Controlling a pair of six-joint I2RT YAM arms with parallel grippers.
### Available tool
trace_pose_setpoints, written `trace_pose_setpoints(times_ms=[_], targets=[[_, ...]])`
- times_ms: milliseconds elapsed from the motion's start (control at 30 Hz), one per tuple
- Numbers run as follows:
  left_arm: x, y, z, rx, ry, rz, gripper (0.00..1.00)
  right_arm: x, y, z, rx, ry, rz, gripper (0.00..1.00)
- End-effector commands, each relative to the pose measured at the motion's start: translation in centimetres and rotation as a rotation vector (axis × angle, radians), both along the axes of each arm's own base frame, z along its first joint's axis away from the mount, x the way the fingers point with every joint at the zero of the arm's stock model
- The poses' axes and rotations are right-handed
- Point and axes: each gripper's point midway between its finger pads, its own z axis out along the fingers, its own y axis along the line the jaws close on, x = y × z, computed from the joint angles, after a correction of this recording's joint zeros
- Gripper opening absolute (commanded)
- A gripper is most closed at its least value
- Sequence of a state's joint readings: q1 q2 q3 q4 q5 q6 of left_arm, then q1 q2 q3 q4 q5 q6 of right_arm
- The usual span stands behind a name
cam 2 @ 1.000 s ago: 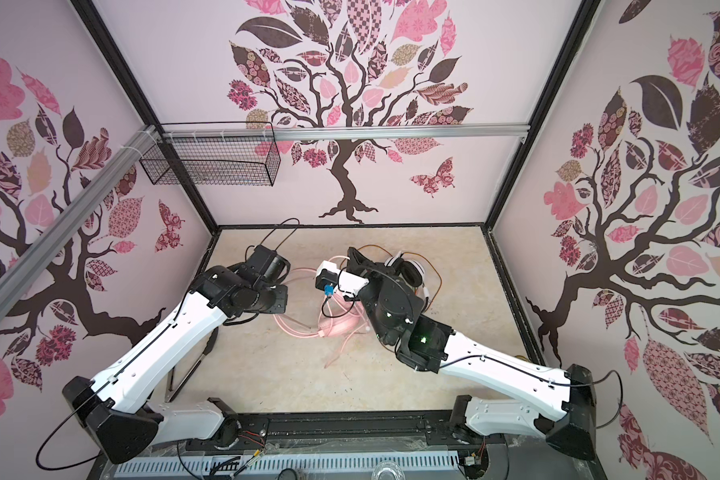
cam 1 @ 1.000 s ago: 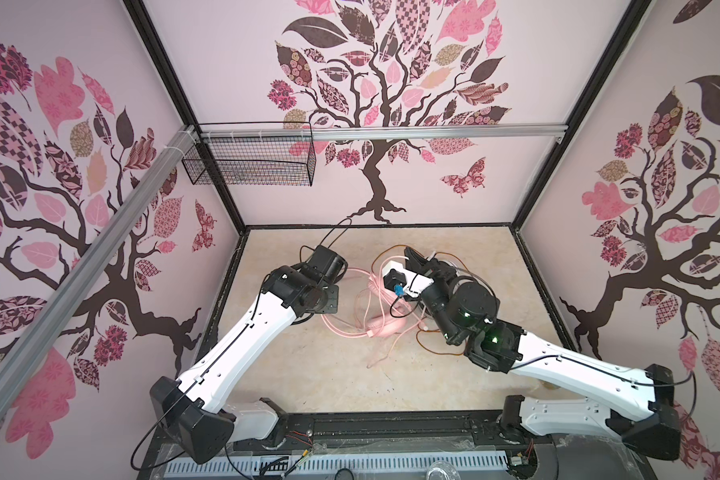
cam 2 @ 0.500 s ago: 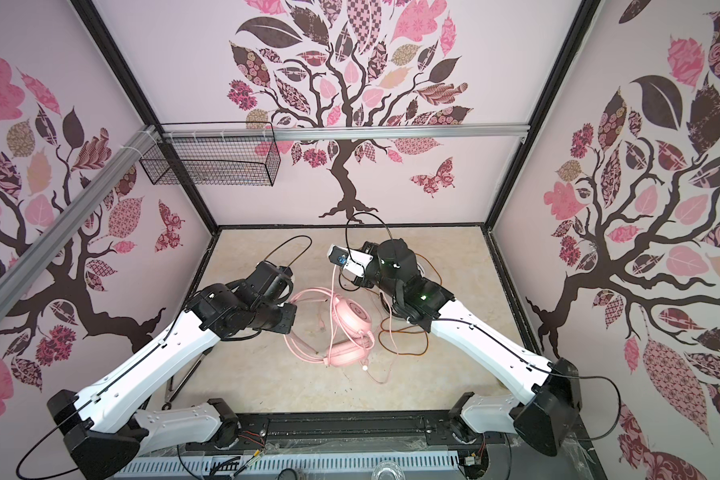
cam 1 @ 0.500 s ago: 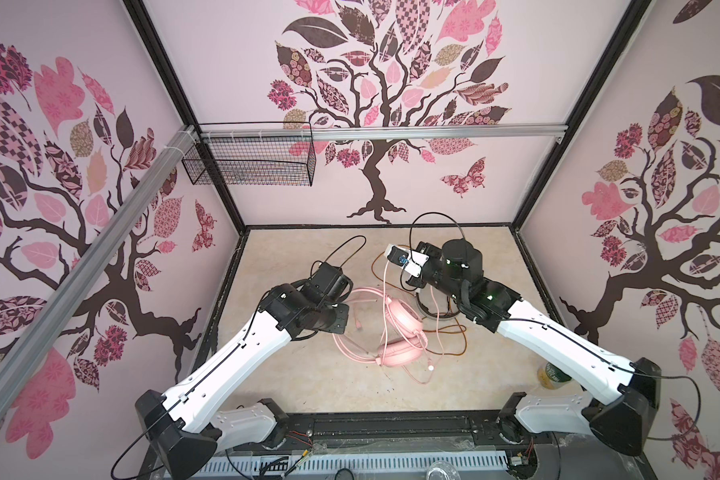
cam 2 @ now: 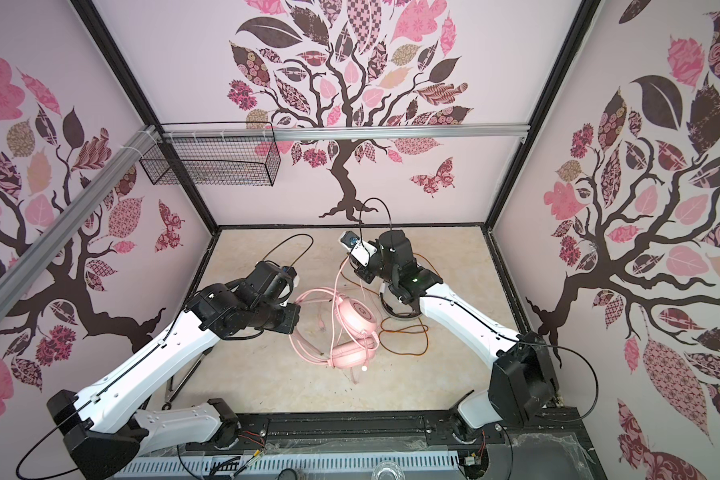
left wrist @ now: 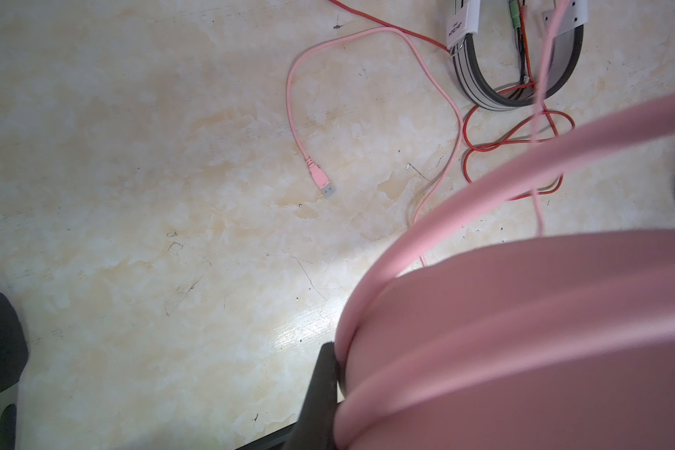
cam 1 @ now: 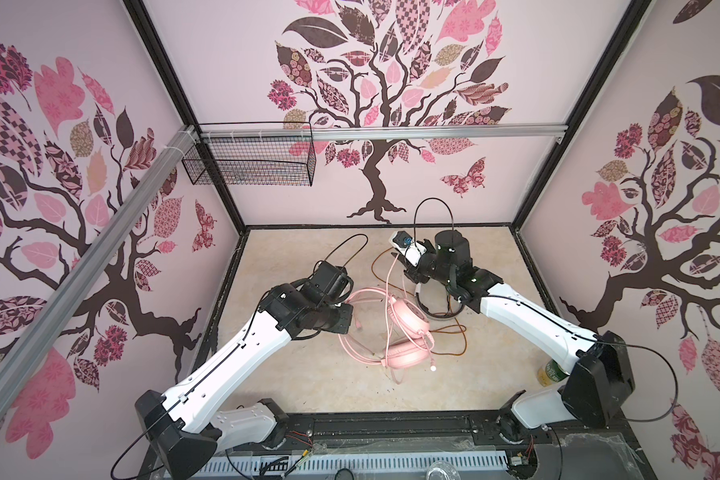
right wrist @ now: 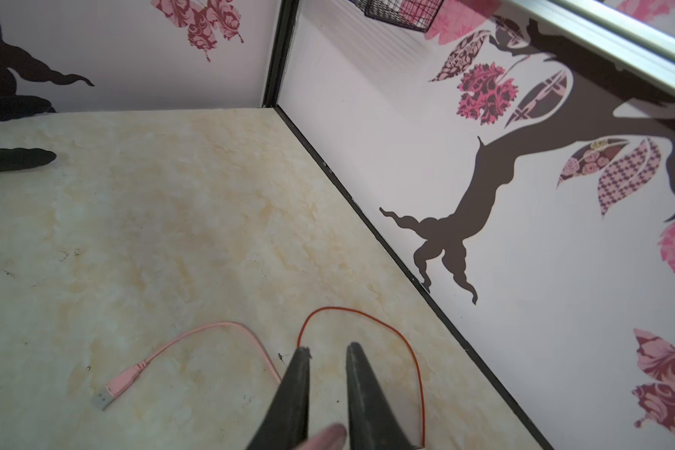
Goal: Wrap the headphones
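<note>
The pink headphones hang above mid-table in both top views, ear cups stacked. My left gripper is shut on their headband; one dark finger presses its edge. Their pink cable rises to my right gripper, whose jaws stand slightly apart with the cable loose near their base. The pink USB plug lies on the table. The white headphones with the dark band sit under the right arm. Their orange-red cable loops beside them.
A green can stands at the table's front right, near the right arm's base. A black wire basket hangs on the back left rail. A thin dark tool lies along the left edge. Walls close in three sides.
The arms drew apart, uncovering the pink headphones mid-table. The left came a little toward the front with the headband; the right went toward the back wall with the pink cable, and its jaws have parted.
</note>
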State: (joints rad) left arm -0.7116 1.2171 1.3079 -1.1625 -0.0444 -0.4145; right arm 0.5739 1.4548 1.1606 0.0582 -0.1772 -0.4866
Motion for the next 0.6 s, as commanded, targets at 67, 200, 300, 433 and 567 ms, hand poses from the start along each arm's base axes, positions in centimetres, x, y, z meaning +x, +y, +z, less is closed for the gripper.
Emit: trace_pose_setpoints(times_ms=[67,200,300,433,567], targets=[[2.1,-0.6,4.3,-0.088,-0.095,0.056,0.0,-1.8,0.2,-2.9,0.149,0.138,0.006,0.73],[3.9,1.0,5.9,-0.128,-0.106,0.144,0.0,-4.3,0.1,-5.6,0.252,0.27,0.03,0.78],[5.1,3.2,6.9,-0.098,-0.118,0.239,0.0,-5.6,-0.8,-7.6,0.335,0.343,-0.003,0.82],[5.9,5.3,8.0,-0.038,-0.145,0.325,0.0,-7.0,-2.2,-9.6,0.441,0.388,-0.055,0.85],[6.1,5.8,8.7,-0.014,-0.133,0.357,0.0,-7.4,-2.0,-12.3,0.478,0.483,-0.07,0.85]])
